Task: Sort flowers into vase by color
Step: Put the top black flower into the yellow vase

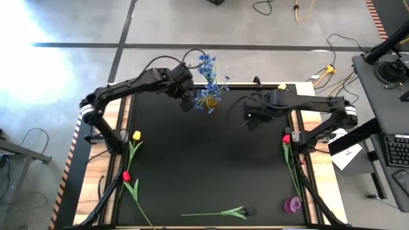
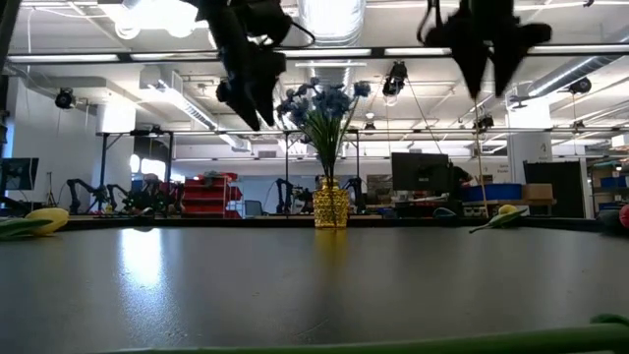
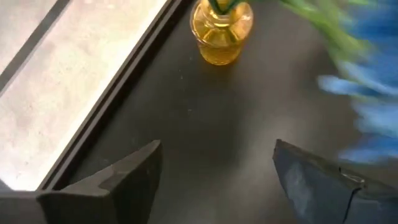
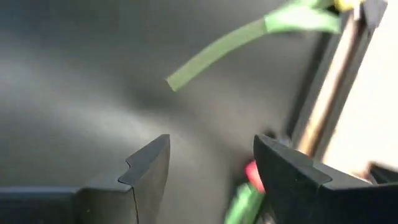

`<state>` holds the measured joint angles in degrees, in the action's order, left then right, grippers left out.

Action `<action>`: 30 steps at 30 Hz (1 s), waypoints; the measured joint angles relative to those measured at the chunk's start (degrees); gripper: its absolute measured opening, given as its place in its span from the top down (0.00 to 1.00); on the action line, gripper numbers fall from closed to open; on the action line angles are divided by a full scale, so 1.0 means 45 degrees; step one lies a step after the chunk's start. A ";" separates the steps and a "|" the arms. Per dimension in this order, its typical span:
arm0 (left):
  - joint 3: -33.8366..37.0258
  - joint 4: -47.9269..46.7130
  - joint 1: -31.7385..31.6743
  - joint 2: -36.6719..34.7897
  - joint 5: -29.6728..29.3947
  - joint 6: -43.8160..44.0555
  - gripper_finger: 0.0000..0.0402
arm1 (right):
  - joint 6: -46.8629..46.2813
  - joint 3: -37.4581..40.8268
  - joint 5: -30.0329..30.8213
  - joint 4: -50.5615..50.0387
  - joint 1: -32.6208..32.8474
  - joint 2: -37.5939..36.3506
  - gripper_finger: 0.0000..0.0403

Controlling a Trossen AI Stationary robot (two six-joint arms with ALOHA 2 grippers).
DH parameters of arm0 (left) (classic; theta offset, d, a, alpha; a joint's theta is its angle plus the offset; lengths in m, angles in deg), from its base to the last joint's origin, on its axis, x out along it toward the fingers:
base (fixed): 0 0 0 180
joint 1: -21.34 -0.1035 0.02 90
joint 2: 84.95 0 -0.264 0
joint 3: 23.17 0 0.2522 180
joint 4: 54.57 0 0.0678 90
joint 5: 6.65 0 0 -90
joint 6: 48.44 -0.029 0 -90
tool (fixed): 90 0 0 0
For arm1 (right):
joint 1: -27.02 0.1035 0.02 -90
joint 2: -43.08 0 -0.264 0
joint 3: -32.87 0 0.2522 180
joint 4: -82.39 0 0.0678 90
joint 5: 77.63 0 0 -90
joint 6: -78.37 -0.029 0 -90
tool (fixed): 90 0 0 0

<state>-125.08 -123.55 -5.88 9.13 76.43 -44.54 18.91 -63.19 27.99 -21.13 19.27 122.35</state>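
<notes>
A yellow glass vase (image 1: 211,99) (image 2: 331,205) (image 3: 221,31) stands near the table's far edge with blue sprigs (image 1: 209,70) (image 2: 327,103) standing in it. My left gripper (image 1: 187,102) (image 3: 214,177) hovers open just left of the vase, above the table. My right gripper (image 1: 248,120) (image 4: 211,174) hangs open right of the vase, empty. Tulips lie flat on the table: a yellow one (image 1: 135,136) and a red one (image 1: 126,176) at the left edge, a red one (image 1: 287,138) at the right, a yellow one (image 1: 282,87) at the far right, a near-black one (image 1: 250,210) near the front.
A small purple vase (image 1: 293,205) stands at the near right corner. In the right wrist view a green stem (image 4: 217,53) of the far yellow tulip lies ahead. The middle of the black table (image 1: 204,166) holds nothing. Cables and a desk lie beyond the table.
</notes>
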 joint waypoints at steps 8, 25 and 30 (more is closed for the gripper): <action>0.2631 0.2335 0.0899 -0.2980 0.0251 0.0493 0.30 | -0.0960 0.3868 -0.1510 0.0161 -0.0180 -0.0119 0.44; 0.5853 0.7213 0.2904 -0.5780 0.1127 0.0633 0.30 | 0.5211 0.6516 -0.3748 0.1435 -0.2110 0.3025 0.44; 0.5857 0.6550 0.3142 -0.5905 0.1123 0.0695 0.30 | 0.6686 0.7310 -0.3867 0.1512 -0.3728 0.4258 0.44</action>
<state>-98.73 -94.07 8.26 -17.44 81.48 -41.42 49.00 -30.30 10.58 -14.32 2.49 141.51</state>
